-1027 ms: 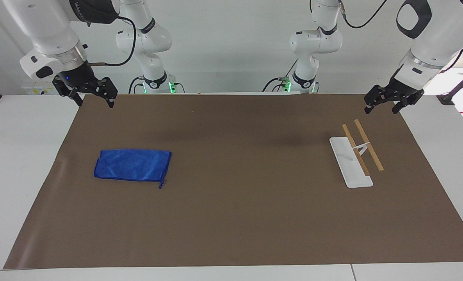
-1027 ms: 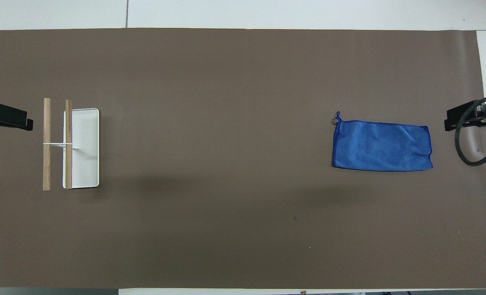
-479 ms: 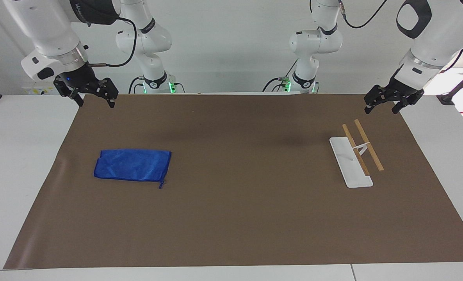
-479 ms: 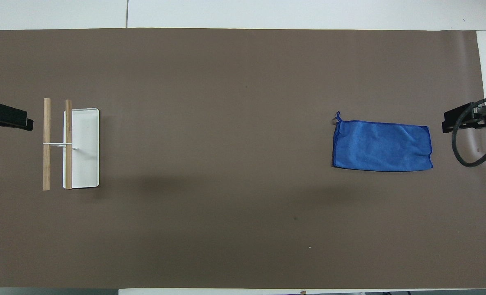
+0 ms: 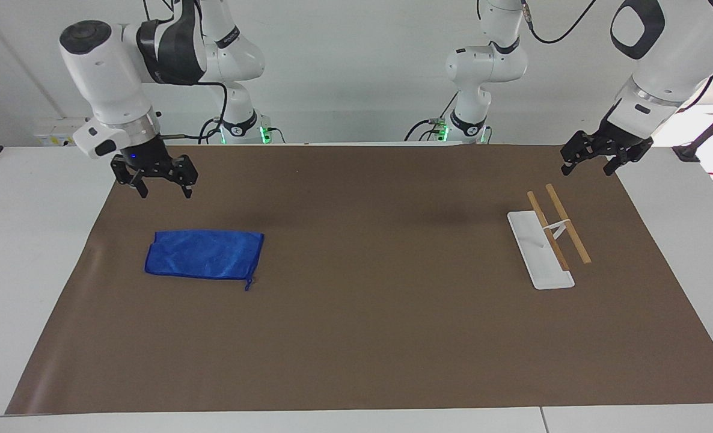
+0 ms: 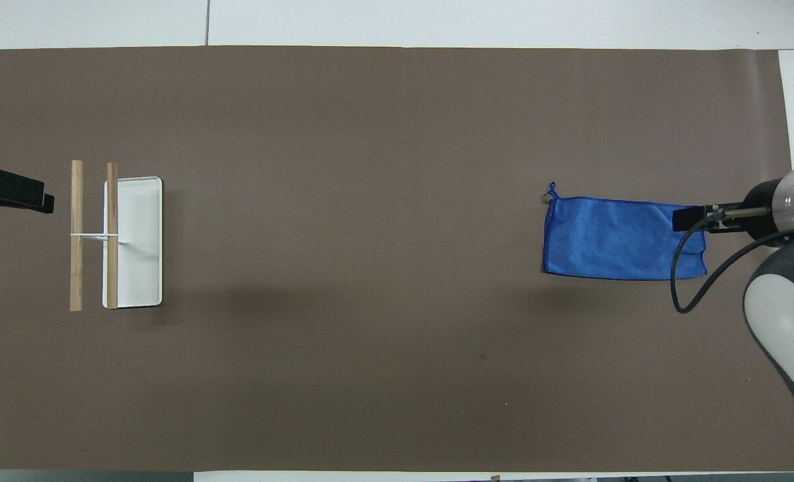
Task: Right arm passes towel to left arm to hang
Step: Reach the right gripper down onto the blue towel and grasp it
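Note:
The blue towel (image 5: pixel 204 254) lies flat on the brown mat toward the right arm's end of the table; it also shows in the overhead view (image 6: pixel 614 237). My right gripper (image 5: pixel 162 191) is open and empty, raised in the air over the mat beside the towel's end; in the overhead view (image 6: pixel 695 217) it covers the towel's edge. My left gripper (image 5: pixel 589 169) is open and empty, waiting in the air over the mat's edge beside the rack (image 5: pixel 552 231); its tip shows in the overhead view (image 6: pixel 12 193).
A small rack with a white base (image 6: pixel 134 242) and two wooden rods (image 6: pixel 76 235) stands toward the left arm's end. A brown mat (image 5: pixel 362 337) covers the table. A black cable (image 6: pixel 688 281) hangs from the right wrist.
The right arm has swung in and come down, from the mat's corner toward the towel's end. The left arm and the towel have not moved.

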You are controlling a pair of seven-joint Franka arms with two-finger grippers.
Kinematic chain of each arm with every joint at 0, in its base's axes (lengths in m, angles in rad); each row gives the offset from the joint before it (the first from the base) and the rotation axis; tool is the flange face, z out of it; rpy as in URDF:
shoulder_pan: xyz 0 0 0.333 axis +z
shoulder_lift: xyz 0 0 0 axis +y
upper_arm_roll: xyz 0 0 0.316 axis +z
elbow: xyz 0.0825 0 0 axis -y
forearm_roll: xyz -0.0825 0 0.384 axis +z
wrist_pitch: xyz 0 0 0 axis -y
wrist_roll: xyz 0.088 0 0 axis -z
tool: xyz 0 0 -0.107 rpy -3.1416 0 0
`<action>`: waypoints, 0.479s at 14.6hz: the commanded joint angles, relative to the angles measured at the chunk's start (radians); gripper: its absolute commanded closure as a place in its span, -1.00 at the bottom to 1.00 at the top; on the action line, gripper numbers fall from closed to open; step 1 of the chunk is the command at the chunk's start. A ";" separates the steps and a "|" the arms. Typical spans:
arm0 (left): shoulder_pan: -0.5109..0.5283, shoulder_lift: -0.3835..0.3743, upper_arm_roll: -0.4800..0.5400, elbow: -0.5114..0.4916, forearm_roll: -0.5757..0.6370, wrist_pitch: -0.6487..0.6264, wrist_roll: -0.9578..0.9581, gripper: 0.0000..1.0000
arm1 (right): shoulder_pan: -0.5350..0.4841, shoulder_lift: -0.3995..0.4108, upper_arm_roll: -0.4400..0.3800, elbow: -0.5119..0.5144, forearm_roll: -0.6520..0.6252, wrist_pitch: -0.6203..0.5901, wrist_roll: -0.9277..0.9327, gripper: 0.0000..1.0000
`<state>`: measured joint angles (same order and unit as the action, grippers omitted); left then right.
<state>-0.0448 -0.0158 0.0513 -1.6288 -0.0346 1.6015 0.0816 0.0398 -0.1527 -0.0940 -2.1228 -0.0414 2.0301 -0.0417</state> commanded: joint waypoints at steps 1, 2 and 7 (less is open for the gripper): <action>0.002 -0.019 -0.001 -0.025 0.016 0.017 0.006 -1.00 | -0.057 0.050 0.002 -0.103 0.021 0.149 -0.108 -1.00; 0.002 -0.019 -0.001 -0.025 0.018 0.017 0.006 -1.00 | -0.066 0.076 0.002 -0.141 0.028 0.227 -0.130 -1.00; 0.002 -0.019 -0.001 -0.025 0.018 0.017 0.006 -1.00 | -0.067 0.182 0.004 -0.247 0.052 0.504 -0.187 -1.00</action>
<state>-0.0448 -0.0158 0.0513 -1.6288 -0.0346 1.6015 0.0816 -0.0194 0.0134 -0.0962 -2.3520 -0.0130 2.4892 -0.1830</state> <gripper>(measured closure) 0.000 0.000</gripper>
